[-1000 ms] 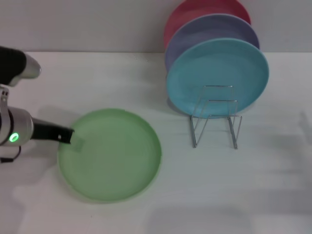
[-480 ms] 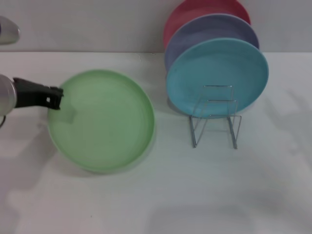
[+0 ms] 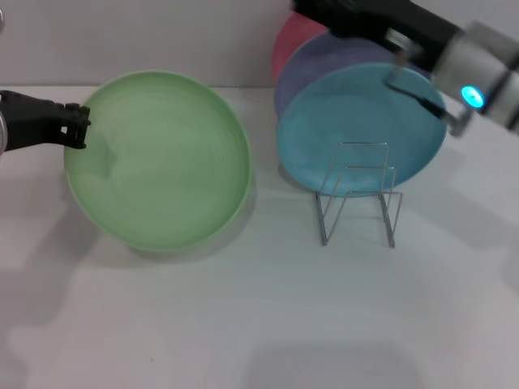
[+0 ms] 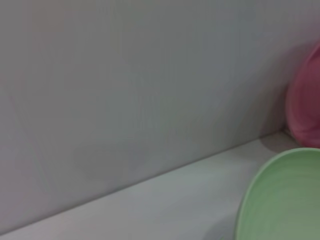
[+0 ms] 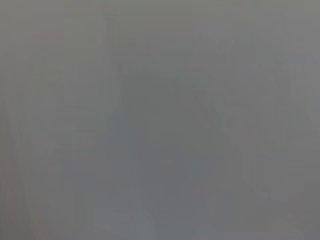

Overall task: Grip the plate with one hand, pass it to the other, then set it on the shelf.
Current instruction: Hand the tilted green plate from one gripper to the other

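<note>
**Green plate aloft on the left, right arm reaching in over the rack**

Light green plastic fills the left of the head view: the plate (image 3: 158,160) is held off the table (image 3: 268,324), tilted so its hollow faces the camera, its shadow lying on the white surface below. The left gripper (image 3: 79,127) pinches its rim at the edge farthest from the rack, jaws closed on it. The free edge of the plate points toward the robot's right, and that is the side open to a second grasp. The right gripper (image 3: 422,91) comes in from the upper right, in front of the turquoise-blue plate (image 3: 361,130); whether its jaws are open I cannot tell. It hangs well apart from the green plate, with the lavender plate (image 3: 340,50) and the red plate (image 3: 293,36) stacked behind. The shelf (image 3: 358,194), a thin wire rack, has bare loops at the front. In my judgement the handover turns on the right arm crossing leftward to that free rim.

The left wrist view shows only the grey wall, a strip of table, the plate's curved edge and a sliver of red plate.

The right wrist view is a blank grey field; nothing can be made out.
</note>
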